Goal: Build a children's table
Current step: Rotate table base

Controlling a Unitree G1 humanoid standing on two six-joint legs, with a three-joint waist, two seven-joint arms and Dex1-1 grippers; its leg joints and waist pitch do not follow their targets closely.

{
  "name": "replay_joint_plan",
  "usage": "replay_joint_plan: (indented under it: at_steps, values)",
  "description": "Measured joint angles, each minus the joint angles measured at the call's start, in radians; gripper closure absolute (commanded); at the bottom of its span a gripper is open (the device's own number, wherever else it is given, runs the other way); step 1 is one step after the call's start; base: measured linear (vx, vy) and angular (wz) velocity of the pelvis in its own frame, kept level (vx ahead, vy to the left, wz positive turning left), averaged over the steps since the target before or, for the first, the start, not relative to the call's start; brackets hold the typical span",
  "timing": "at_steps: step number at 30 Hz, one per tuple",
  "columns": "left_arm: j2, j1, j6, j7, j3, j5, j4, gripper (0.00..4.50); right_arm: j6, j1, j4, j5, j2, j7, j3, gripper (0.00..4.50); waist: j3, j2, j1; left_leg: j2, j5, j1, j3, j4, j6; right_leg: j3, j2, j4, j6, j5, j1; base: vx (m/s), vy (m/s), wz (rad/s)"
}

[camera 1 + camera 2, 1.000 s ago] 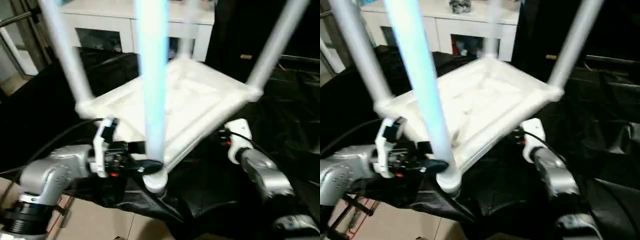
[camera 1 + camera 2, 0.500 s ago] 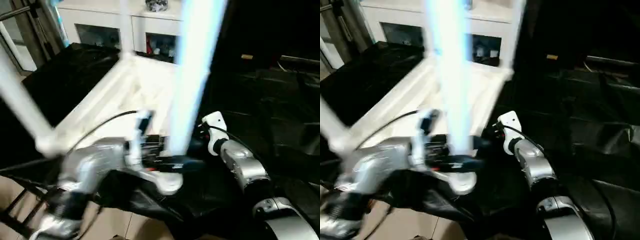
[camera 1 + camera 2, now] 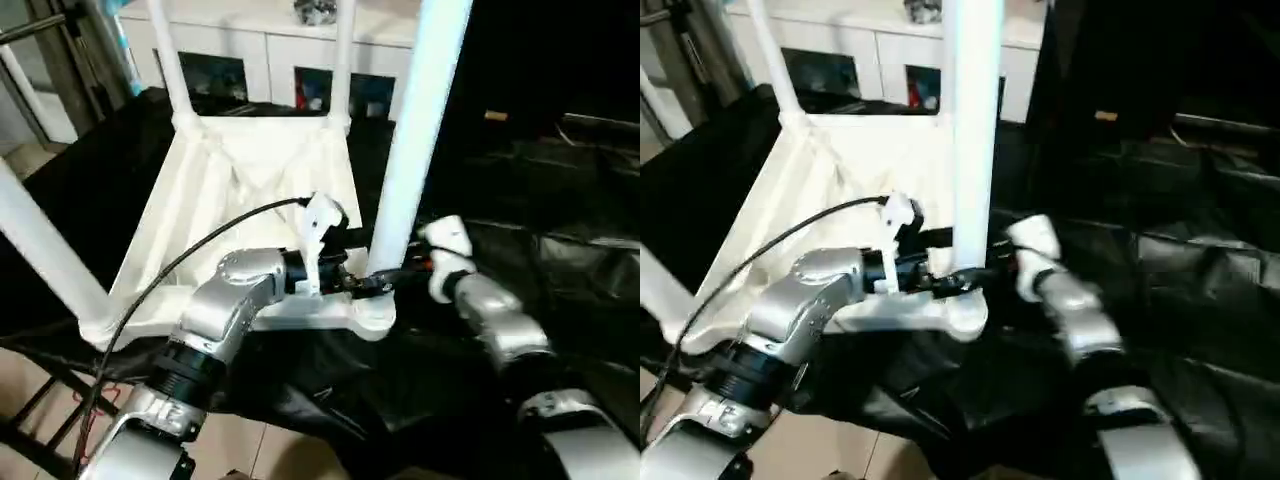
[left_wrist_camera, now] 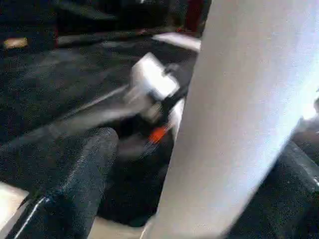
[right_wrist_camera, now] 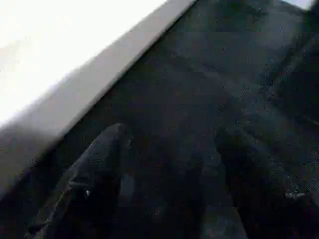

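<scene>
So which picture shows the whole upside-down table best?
The left eye view: the tabletop lies ribbed side up with its legs rising from the corners. The right eye view shows nearly the same. The left wrist view has just one leg close up, and the right wrist view a white edge.

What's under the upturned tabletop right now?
Black cloth lies under the tabletop and spreads around it. Anything beneath the cloth is covered.

A black cloth (image 3: 560,210) is covering the work surface, and the upturned white tabletop (image 3: 250,190) is lying on it.
</scene>
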Motion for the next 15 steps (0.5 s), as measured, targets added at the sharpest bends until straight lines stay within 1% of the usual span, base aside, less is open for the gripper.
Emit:
replay_joint_plan:
  at_steps: [3,6,8,9,10,11,12,13,15]
  values:
    - [0.043,0.023,-0.043,-0.034,-0.018,0.035,0.031,0.09,0.006,0.041,-0.044,0.019,-0.045,0.048,-0.019,1.38,0.000,0.000,-0.001,0.000,0.000,0.000,0.000,0.000,0.000,0.000,0.000,0.000,0.000,0.000,0.000,0.000,0.000,0.00]
    - [0.087,0.045,-0.092,-0.078,-0.047,0.074,0.062,0.09,0.038,0.090,-0.153,0.043,-0.099,0.169,-0.012,1.38,0.000,0.000,0.002,0.000,0.000,-0.001,-0.001,0.000,0.000,0.000,0.000,-0.001,0.000,0.000,0.000,0.000,0.000,0.00]
    - [0.115,0.048,-0.114,-0.123,-0.063,0.091,0.089,0.44,0.064,0.128,-0.236,0.068,-0.150,0.270,0.008,1.38,0.000,0.000,0.011,0.000,0.000,-0.001,-0.001,0.000,0.001,0.000,0.000,-0.001,0.000,0.000,0.000,0.000,0.000,0.00]
    - [0.121,0.047,-0.124,-0.134,-0.065,0.099,0.102,0.44,0.073,0.138,-0.261,0.075,-0.166,0.304,0.014,1.38,0.000,0.000,0.013,0.000,-0.001,-0.002,-0.001,0.000,0.001,0.000,0.000,-0.001,0.000,0.000,-0.001,0.000,0.000,0.00]
    - [0.128,0.044,-0.155,-0.148,-0.073,0.114,0.123,0.54,0.083,0.162,-0.312,0.082,-0.195,0.360,0.030,1.38,0.000,0.000,0.018,0.000,-0.001,-0.002,-0.001,0.000,0.001,0.000,0.000,-0.002,0.000,0.000,0.000,0.000,0.000,0.00]
    - [0.133,0.036,-0.184,-0.158,-0.079,0.131,0.149,0.54,0.090,0.177,-0.342,0.091,-0.214,0.397,0.040,1.38,0.000,0.000,0.020,0.000,-0.001,-0.002,0.000,0.000,0.001,0.000,0.000,-0.002,0.000,0.000,0.000,0.000,0.000,0.00]
    - [0.142,0.028,-0.209,-0.167,-0.087,0.146,0.175,0.69,0.091,0.191,-0.371,0.099,-0.235,0.434,0.053,1.38,0.000,0.000,0.023,0.000,-0.001,-0.002,0.000,0.000,0.001,0.000,0.000,-0.002,0.000,0.000,0.000,0.000,0.000,0.00]
    - [0.154,0.024,-0.227,-0.172,-0.088,0.158,0.197,0.87,0.091,0.195,-0.389,0.105,-0.246,0.463,0.061,1.38,0.000,0.000,0.024,0.000,-0.001,-0.002,-0.001,0.001,0.001,0.000,0.000,-0.002,0.000,0.000,0.000,0.000,0.000,0.00]
    - [0.160,0.003,-0.242,-0.190,-0.094,0.178,0.228,0.89,0.101,0.201,-0.408,0.111,-0.261,0.500,0.063,1.38,0.000,0.000,0.024,0.000,-0.001,-0.002,-0.001,0.001,0.001,0.000,0.000,-0.001,0.000,0.000,0.000,0.000,0.000,0.00]
